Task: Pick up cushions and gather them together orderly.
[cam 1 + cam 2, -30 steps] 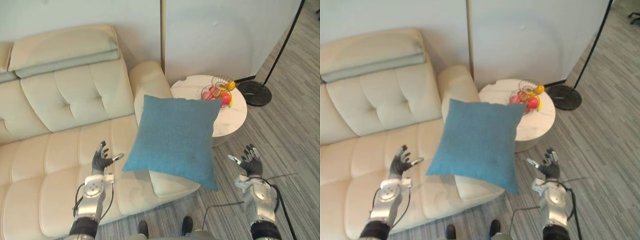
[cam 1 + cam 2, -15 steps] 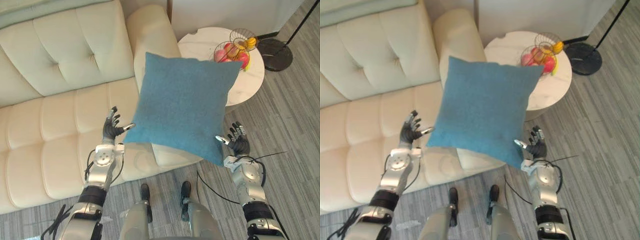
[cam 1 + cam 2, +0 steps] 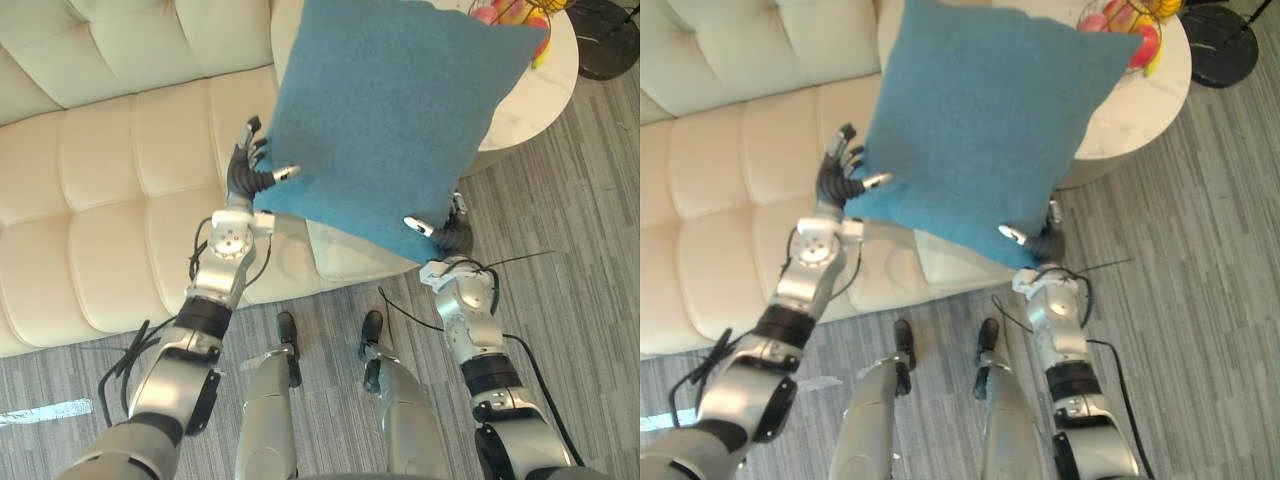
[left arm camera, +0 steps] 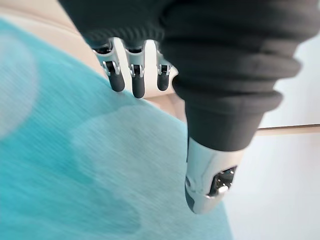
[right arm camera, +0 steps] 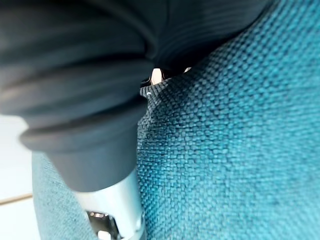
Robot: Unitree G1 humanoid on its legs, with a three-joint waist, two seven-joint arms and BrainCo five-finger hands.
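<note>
your left robot hand [image 3: 241, 182] is released, fingers straight and spread, set against the lower left edge of the blue cushion [image 3: 395, 120], with the thumb lying across its front. your right robot hand [image 3: 452, 238] sits at the cushion's lower right corner, thumb on the front face. its fingers are tucked behind the fabric, so you cannot tell whether they grip. the cushion lies between both hands, still resting on the arm of the cream sofa [image 3: 100, 200]. beyond the right robot hand stands a round white table [image 3: 545, 95] carrying fruit [image 3: 1120, 18].
</note>
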